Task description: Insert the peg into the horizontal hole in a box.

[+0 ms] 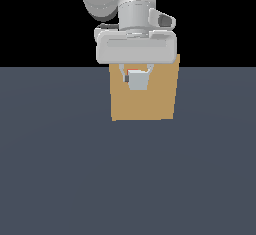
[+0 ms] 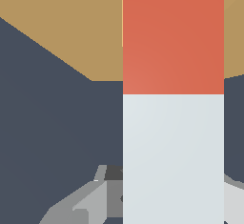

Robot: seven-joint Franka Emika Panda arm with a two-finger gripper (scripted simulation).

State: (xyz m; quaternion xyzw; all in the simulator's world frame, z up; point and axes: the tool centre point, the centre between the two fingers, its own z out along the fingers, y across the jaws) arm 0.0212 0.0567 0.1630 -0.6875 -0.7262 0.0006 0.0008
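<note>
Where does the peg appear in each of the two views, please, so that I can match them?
Exterior view: the peg shows end-on as a small white square with a sliver of red-orange above it, under the gripper, in front of the box.
Wrist view: the peg fills the frame as a long bar, its red-orange half toward the box.
Shared landmark: the tan box.

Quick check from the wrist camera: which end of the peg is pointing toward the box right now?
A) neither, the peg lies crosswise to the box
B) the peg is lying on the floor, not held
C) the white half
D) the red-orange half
D: in the wrist view the peg's red-orange half reaches up against the tan box, while its white half sits back at the gripper.
</note>
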